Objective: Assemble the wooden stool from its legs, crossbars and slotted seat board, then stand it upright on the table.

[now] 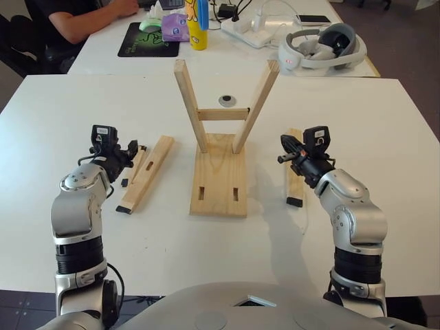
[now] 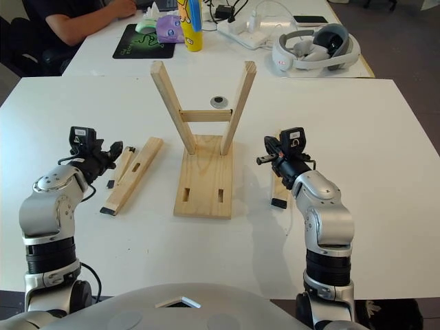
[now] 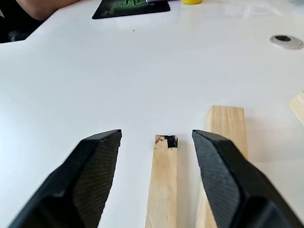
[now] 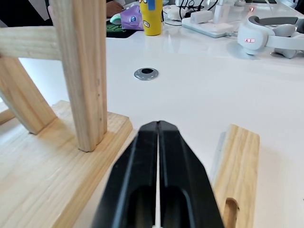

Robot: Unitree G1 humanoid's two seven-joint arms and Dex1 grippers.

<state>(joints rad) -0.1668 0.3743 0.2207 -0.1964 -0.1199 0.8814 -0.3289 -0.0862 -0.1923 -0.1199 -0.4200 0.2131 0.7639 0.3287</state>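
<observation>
Above a crossbar (image 3: 162, 185), left end effector (image 3: 156, 137) is apart; right end effector (image 4: 158, 127) is together beside seat (image 1: 218, 175).

i see a white surface (image 1: 385, 137). the seat board (image 1: 218, 182) lies flat at its middle, a grommet (image 1: 228, 100) behind. on the left, the left leg (image 1: 146, 173) and a thin bar (image 3: 161, 190) lie side by side; on the right, the right leg (image 1: 294, 191).
</observation>
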